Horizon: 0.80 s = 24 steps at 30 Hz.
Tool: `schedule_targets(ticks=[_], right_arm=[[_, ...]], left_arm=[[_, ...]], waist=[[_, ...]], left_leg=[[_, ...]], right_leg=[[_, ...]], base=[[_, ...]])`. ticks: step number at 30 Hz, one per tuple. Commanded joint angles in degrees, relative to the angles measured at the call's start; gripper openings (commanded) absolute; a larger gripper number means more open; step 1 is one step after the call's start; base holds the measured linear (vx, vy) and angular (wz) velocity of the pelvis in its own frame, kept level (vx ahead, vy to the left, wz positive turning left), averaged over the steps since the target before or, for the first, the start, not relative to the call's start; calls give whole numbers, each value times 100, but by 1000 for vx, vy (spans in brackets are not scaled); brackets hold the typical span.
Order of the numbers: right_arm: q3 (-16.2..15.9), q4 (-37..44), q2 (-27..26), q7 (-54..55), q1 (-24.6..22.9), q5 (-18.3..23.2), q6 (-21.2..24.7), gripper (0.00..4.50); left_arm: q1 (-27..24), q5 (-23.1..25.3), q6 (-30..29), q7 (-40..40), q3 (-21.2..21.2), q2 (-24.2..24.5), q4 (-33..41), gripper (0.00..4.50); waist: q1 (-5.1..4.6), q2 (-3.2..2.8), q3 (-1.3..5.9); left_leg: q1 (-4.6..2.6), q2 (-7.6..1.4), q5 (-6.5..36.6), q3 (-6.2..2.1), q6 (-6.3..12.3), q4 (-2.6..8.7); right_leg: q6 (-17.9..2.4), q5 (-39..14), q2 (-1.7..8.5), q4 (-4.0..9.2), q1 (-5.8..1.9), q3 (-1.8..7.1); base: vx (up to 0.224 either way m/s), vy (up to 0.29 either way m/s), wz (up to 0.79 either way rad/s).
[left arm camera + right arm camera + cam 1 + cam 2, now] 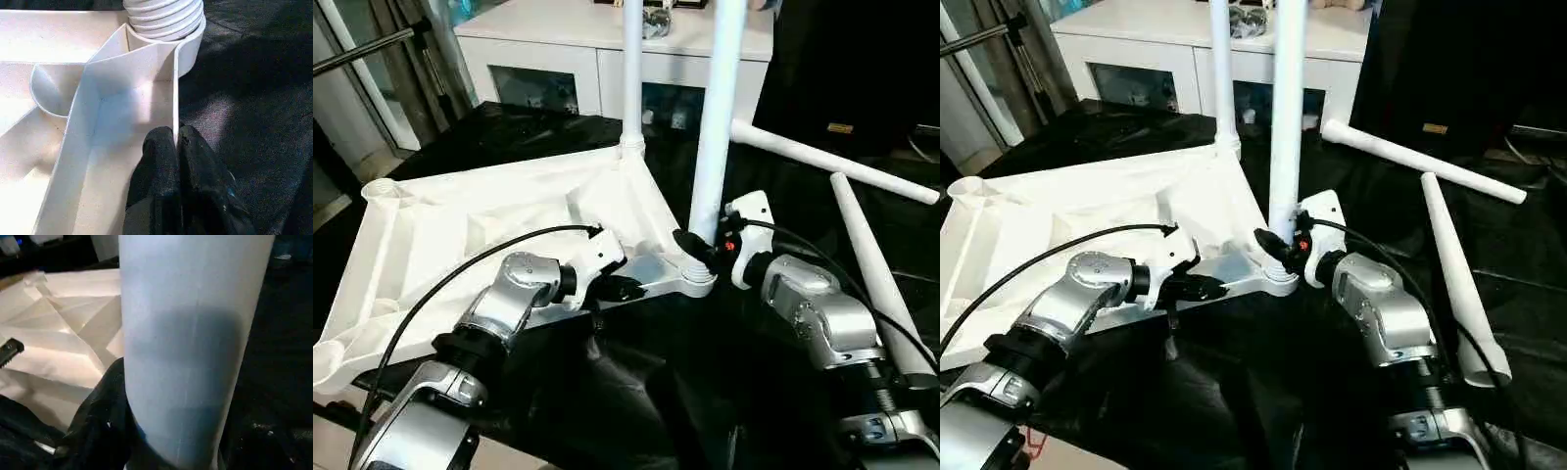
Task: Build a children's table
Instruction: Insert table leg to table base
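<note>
I see the white tabletop [460, 225] lying upside down on the black-covered table [1234, 392], its ribbed underside facing up. Two white legs stand upright in its corner sockets: the far leg [632, 69] in the back corner and the near leg [717, 117] in the corner socket [690, 279] closest to me. Two loose legs lie on the black cover off to my right, one [832, 162] crosswise farther back, the other [881, 274] running toward me, its far end close to the middle of the crosswise one.

My left gripper [625, 288] is on the tabletop's near rim, just beside that socket. In the left wrist view its two black fingers [161, 186] are pinched together on the thin upright rim wall [174, 98], one finger on each side, with the ribbed collar of the socket just beyond.

My right gripper [698, 245] sits at the base of the near leg, right above the socket. Its black fingers [105, 416] wrap the tube from both sides, clamped on it; the leg stands vertical.

Behind the table I see a white glass-door cabinet [1175, 69].
</note>
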State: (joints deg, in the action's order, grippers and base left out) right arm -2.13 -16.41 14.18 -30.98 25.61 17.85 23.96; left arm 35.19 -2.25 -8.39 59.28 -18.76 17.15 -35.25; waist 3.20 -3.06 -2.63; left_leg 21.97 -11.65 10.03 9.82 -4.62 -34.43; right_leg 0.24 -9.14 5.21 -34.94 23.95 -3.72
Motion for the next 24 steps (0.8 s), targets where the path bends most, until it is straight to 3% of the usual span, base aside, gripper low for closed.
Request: schedule_targets(ticks=[1,6,13,24], right_arm=[[72,-110,-55,-52,-64,100,-117,191],[465,-484,-234,-80,-376,262,-517,191],[705,-687,-385,-21,-854,296,-1165,191],[810,-872,-548,9,-1403,132,-2204,190]], left_arm=[[-35,-20,93,88,6,-44,115,0],[22,16,128,32,35,-61,43,0],[91,59,219,-61,81,-82,-81,0],[158,108,318,-158,153,-134,-241,0]], waist=[[33,56,411],[34,33,412],[42,10,402],[52,-16,388]], left_leg=[[-57,-55,1219,9,163,392],[-64,-61,1301,5,170,400],[-63,-61,1441,-2,179,418],[-77,-70,1714,-12,206,453]], right_leg=[[-1199,-1363,231,427,-353,182],[-1239,-1367,236,433,-345,176],[-1216,-1473,239,459,-339,172],[-1072,-1959,250,527,-312,162]], base=[[0,0,0],[0,0,0],[0,0,0],[0,0,0]])
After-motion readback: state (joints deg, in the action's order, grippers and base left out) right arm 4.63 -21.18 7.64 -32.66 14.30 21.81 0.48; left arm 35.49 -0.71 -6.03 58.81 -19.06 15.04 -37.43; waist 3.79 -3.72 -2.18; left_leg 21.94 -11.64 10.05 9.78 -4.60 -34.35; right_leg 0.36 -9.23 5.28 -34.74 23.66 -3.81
